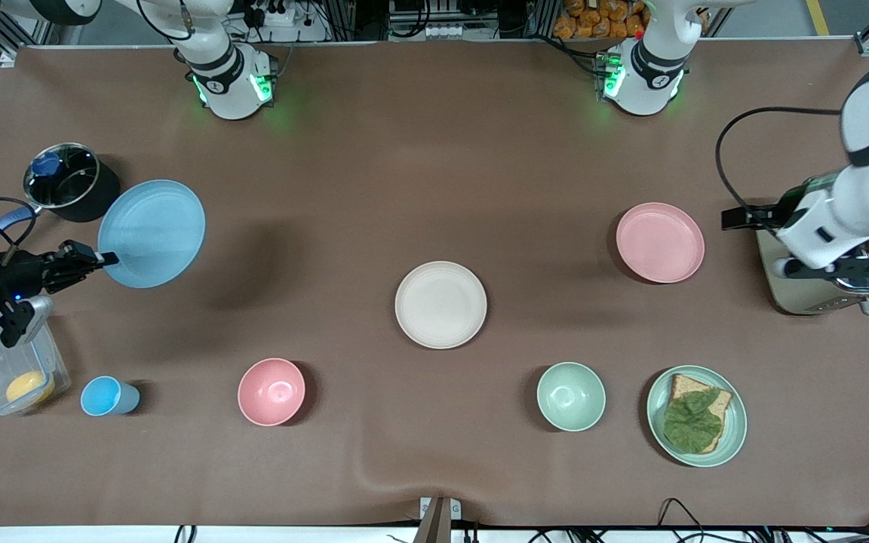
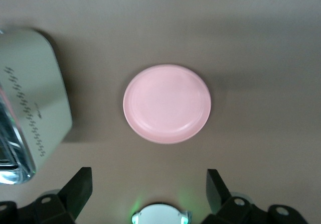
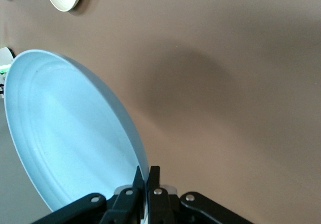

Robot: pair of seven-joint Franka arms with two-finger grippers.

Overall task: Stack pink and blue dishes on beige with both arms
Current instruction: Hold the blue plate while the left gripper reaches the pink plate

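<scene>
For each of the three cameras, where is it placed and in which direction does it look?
Front view: high across the table, facing both bases; shows both arms and the beige plate.
Left wrist view: on the left arm, looking down at the pink plate lying on the table; open left tool at the edge.
Right wrist view: on the right arm, along the right tool shut on the lifted blue plate.
Shared: front and left wrist views both show the toaster.

Beige plate (image 1: 440, 305) mid-desk (image 1: 419, 151). Pink plate (image 1: 660, 242) toward the left arm's end, beside the toaster (image 1: 830, 283). Blue plate (image 1: 151, 233) aloft in the right gripper (image 1: 106, 259), beside the pot (image 1: 71, 181).
</scene>
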